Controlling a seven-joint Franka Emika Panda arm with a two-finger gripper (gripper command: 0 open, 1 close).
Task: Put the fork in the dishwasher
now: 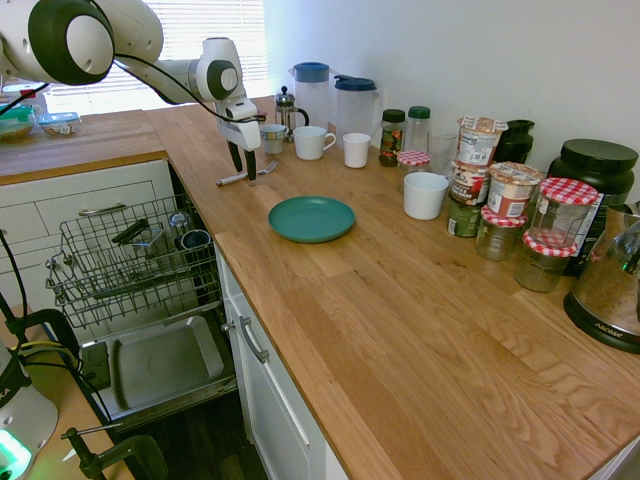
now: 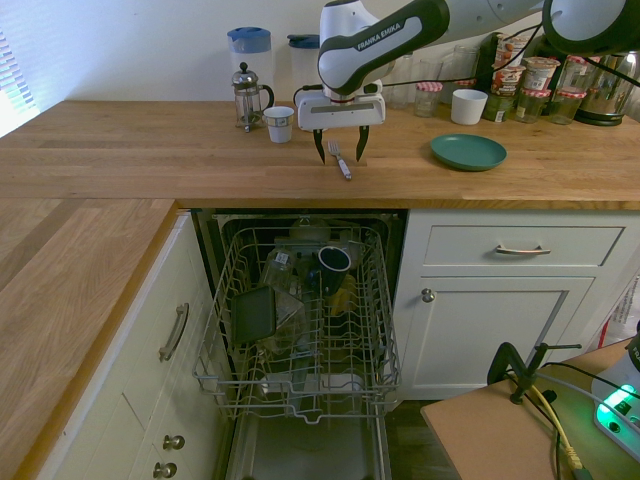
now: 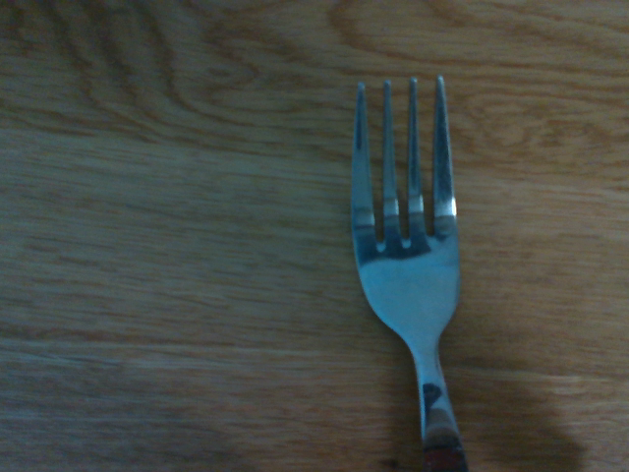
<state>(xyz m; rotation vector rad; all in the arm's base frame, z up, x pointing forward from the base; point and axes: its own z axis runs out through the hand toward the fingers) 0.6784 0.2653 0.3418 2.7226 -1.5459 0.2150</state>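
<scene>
**Fork flat on counter, hand open above it — no grip yet**

Fork (image 2: 340, 160): lies flat on the wooden counter (image 2: 150, 160), just above the open dishwasher (image 2: 300, 330) and near the counter's front edge, tines toward the wall. Wrist view shows four tines and the neck, clean and shiny.

Handling, my read: light, rigid, one-piece metal. Slick and very low-profile, so fingertips must come right down to the wood or they'll skate over it. Best grab is across the narrow handle or neck, not the tines. Expect it to pivot or slip if pinched off-centre.

Hand (image 2: 340, 152): pointing down, jaws wide apart, straddling the fork, holding nothing.

Beyond the fork: small white cup (image 2: 279, 123) and French press (image 2: 246, 97) toward the wall; teal plate (image 2: 468, 152) well off to the side.
</scene>
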